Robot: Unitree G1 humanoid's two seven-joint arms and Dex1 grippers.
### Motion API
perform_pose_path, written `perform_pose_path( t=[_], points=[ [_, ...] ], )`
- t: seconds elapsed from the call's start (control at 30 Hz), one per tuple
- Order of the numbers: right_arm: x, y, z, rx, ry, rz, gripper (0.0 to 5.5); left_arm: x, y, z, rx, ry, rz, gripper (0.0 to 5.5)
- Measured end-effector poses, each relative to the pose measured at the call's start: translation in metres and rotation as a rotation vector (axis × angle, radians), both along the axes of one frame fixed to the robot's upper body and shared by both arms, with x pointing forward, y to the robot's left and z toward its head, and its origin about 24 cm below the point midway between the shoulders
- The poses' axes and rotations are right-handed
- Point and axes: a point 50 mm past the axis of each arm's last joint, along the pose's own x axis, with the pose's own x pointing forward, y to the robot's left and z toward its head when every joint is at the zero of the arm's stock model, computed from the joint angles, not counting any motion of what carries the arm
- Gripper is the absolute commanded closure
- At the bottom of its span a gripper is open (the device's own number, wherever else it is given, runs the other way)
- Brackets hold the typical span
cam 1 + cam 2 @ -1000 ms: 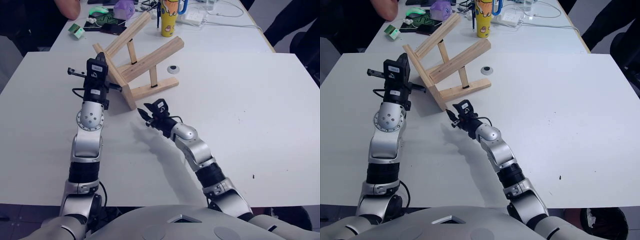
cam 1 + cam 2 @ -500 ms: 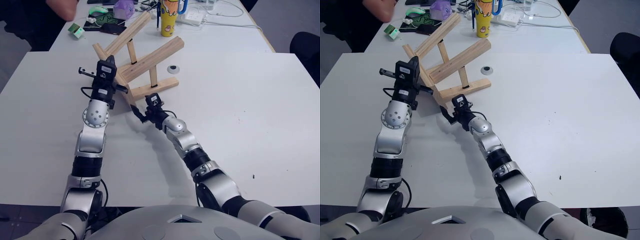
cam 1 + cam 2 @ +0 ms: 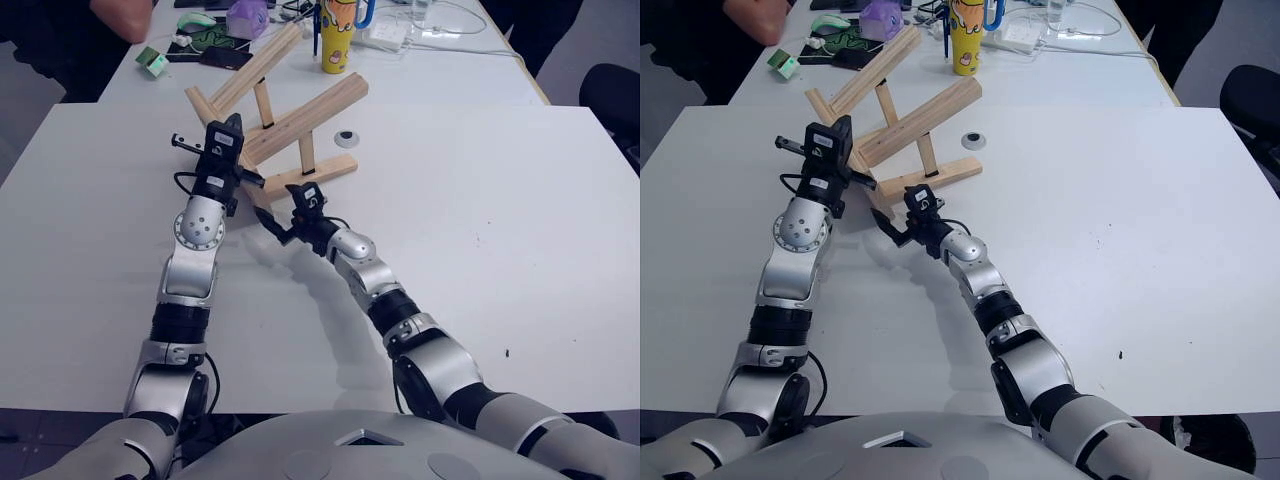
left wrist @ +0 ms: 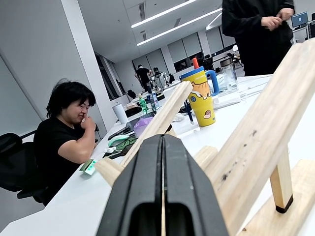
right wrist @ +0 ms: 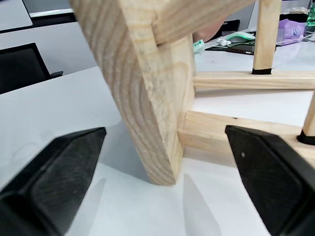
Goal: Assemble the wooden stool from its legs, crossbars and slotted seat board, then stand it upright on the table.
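The wooden stool (image 3: 300,115) lies tipped over at the back of the white table (image 3: 480,230), its seat board (image 3: 200,101) standing on edge and its legs pointing away to the right. My left gripper (image 4: 162,140) is shut and empty, reaching over the top edge of the seat board. My right gripper (image 5: 165,133) is open, low over the table. Its fingers (image 5: 54,167) stand on either side of the seat board's lower end (image 5: 147,98) without touching it. A leg with a crossbar (image 5: 266,34) rests on the table just beyond.
A yellow cup (image 3: 338,40), a purple object (image 3: 248,18), green items (image 3: 152,62) and a white power strip (image 3: 385,38) sit on the far table. A small round disc (image 3: 346,138) lies right of the stool. The table's right half is bare.
Both arms have moved in on the stool: the left gripper shifted right over the seat board, and the right gripper advanced to the board's lower end. The stool has stayed put.
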Motion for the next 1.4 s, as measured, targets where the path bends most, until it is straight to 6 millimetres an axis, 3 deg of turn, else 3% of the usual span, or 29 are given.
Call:
perform_pose_path(
  t=[0.37,0.47,0.57,0.63,0.7,0.77,0.93,1.13,1.4],
  points=[
    [-0.005,-0.005,-0.022,-0.028,0.064,-0.023,1.43,0.003,0.005,-0.007,0.023,0.023,-0.021,5.5],
    [-0.006,0.0,-0.018,-0.038,0.037,0.008,1.43,0.003,0.025,0.0,0.03,-0.019,0.021,5.5],
    [-0.009,0.013,0.005,-0.012,-0.067,0.103,1.43,0.007,0.046,-0.002,0.077,0.014,0.069,5.5],
    [-0.018,0.019,0.012,0.028,-0.087,0.135,1.43,0.012,0.052,0.003,0.106,0.015,0.09,5.5],
    [-0.028,0.019,0.006,0.019,-0.05,0.159,1.43,0.019,0.055,0.008,0.142,0.019,0.093,5.5],
    [-0.029,0.013,0.011,0.022,-0.065,0.144,1.43,0.024,0.056,0.003,0.19,0.048,0.077,5.5],
    [-0.032,-0.001,0.002,-0.023,-0.024,0.077,1.43,0.028,0.055,-0.018,0.287,0.115,0.054,5.5],
    [-0.036,0.001,0.007,-0.032,-0.035,0.088,1.43,0.043,0.05,-0.015,0.463,0.113,0.038,5.5],
    [-0.035,0.0,0.005,-0.04,-0.019,0.085,1.43,0.041,0.03,-0.016,0.523,0.112,-0.13,5.5]
  ],
)
